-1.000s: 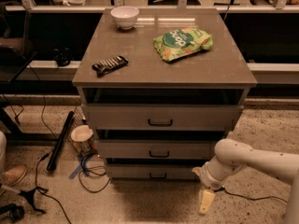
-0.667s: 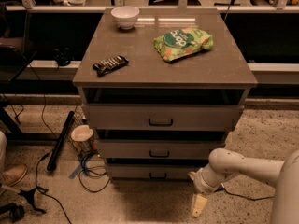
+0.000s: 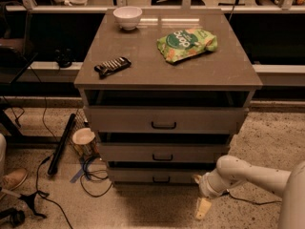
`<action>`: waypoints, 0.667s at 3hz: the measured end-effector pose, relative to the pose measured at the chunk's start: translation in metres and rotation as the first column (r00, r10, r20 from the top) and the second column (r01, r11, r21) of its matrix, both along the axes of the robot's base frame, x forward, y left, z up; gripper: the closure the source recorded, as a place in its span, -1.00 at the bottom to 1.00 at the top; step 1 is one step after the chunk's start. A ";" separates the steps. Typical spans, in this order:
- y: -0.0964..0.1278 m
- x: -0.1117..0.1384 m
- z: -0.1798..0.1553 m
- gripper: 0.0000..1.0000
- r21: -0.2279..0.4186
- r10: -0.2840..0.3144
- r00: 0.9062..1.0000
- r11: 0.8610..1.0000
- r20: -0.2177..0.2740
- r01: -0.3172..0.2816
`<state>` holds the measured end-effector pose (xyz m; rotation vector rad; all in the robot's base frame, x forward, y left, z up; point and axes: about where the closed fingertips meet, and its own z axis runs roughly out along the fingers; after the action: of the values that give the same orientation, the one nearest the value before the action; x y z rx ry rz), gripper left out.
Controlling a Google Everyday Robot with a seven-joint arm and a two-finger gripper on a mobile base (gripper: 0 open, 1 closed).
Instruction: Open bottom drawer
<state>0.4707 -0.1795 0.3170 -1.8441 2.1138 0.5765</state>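
Observation:
The bottom drawer (image 3: 143, 175) is the lowest of three in the grey-brown cabinet (image 3: 167, 70). Its front is flat, with a small dark bracket handle (image 3: 161, 179) at the centre, and it sits flush in the cabinet. My gripper (image 3: 200, 195) hangs low near the floor, just right of the drawer's front and right of the handle, at the end of my white arm (image 3: 248, 173) that reaches in from the right. It holds nothing that I can see.
A white bowl (image 3: 127, 17), a green snack bag (image 3: 186, 43) and a dark bar (image 3: 112, 66) lie on the cabinet top. A paper cup (image 3: 84, 140), a black pole (image 3: 62, 143) and cables (image 3: 93, 175) are on the floor to the left.
My arm has moved left, bringing the gripper closer to the right end of the bottom drawer. The drawers have not moved.

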 end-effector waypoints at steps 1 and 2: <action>-0.007 0.039 -0.035 -1.00 0.094 -0.029 0.991 0.995 0.133 0.016; -0.010 0.061 -0.052 -1.00 0.137 -0.048 0.979 0.990 0.198 0.021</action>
<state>0.5314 -0.1893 0.2647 -1.7119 1.9234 0.4892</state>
